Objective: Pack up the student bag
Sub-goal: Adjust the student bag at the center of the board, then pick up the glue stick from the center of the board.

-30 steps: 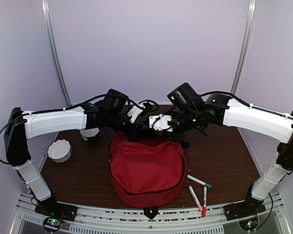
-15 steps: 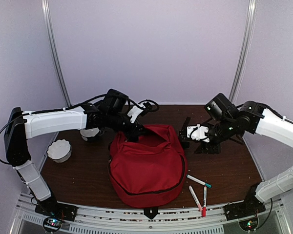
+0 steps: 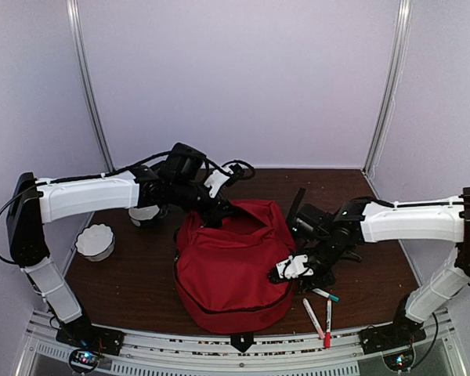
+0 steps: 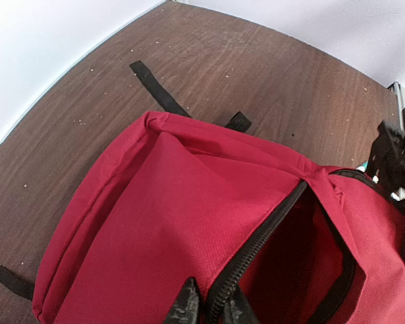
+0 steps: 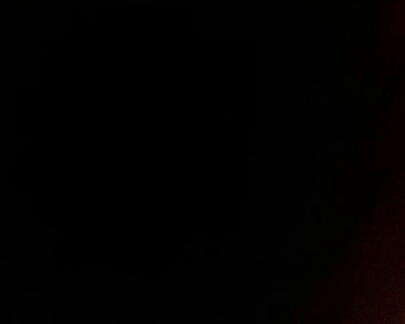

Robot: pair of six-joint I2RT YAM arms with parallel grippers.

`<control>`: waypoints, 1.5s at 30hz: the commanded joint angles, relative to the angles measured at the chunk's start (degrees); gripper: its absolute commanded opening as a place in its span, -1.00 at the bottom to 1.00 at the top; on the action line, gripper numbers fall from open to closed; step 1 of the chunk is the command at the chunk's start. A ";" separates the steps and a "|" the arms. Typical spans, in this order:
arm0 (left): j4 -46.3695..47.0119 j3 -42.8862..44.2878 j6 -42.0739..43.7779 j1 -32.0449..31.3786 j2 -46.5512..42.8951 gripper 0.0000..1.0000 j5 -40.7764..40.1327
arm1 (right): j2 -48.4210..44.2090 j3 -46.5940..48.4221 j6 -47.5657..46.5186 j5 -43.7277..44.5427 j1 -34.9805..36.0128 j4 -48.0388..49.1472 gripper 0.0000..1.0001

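Both at student bag (image 3: 231, 266) | left end effector (image 4: 209, 312) clamped on it | right end effector (image 3: 286, 270) grip unclear

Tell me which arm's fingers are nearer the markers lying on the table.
Right. The right fingers sit at the student bag's near-right side, close beside the markers. The left fingers pinch the bag's zipper edge at its far side, across the bag from them.

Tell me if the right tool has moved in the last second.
Yes. The right tool came from behind the backpack forward toward the markers.
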 commanded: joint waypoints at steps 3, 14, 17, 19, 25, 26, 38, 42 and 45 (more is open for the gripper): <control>0.79 2.12 0.31 -0.08 -2.29 -0.76 -3.48 | 10.75 11.37 1.75 -0.81 2.68 10.36 -0.30; 0.05 1.86 1.91 0.06 -3.33 -0.76 -7.00 | 7.26 11.37 -0.35 -3.16 3.41 5.09 -0.23; -0.25 2.19 1.96 0.11 -2.85 -0.76 -6.93 | 2.49 7.77 -3.62 -3.76 3.38 1.43 -0.16; -0.30 2.23 1.92 0.11 -2.60 -0.76 -6.93 | 0.56 6.10 -4.84 -3.85 3.36 -0.98 -0.15; 0.13 2.44 0.59 0.15 -1.72 -0.76 -4.34 | -0.53 2.44 -7.43 -0.09 3.39 -0.85 -0.12; 0.13 2.48 0.52 0.15 -1.63 -0.76 -4.16 | 0.03 2.47 -8.06 0.51 3.47 -0.70 -0.12; -0.04 2.57 0.29 0.15 -1.25 -0.75 -3.55 | 7.94 5.76 -13.61 3.87 5.15 -0.33 -0.04; -0.17 2.61 0.29 0.13 -1.25 -0.75 -3.52 | 9.66 4.87 -14.30 6.27 6.34 1.94 -0.04; -0.12 2.66 0.29 0.20 -1.18 -0.75 -3.43 | 10.68 4.44 -14.72 7.66 6.92 3.37 -0.05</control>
